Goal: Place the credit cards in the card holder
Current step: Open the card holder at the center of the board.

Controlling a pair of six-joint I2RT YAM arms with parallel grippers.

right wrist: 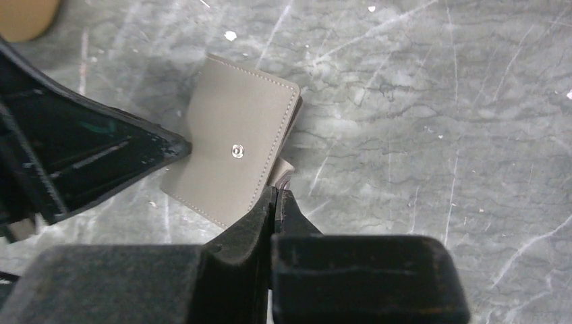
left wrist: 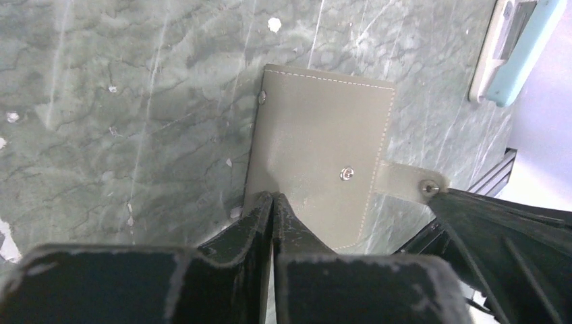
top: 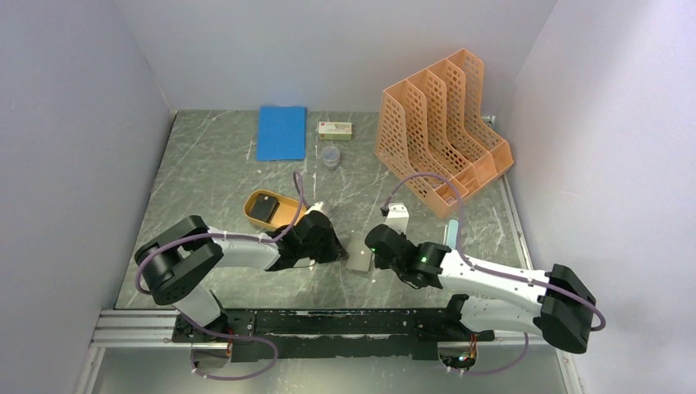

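Here left claw and right claw pinch the card holder (opposite edges).

The left arm and right arm are made of white tubular links and black joint housings, with purple cables looped alongside.

A robot laboratory test cell is shown. A grey marbled table is enclosed on three sides by plain pale walls, and an aluminium rail, to which both arm bases are bolted, is fixed along the edge behind the left gripper. Purple cables are looped along the arms. Office props are laid out: a blue notebook well beyond that gripper, an orange file rack beyond and to its right.
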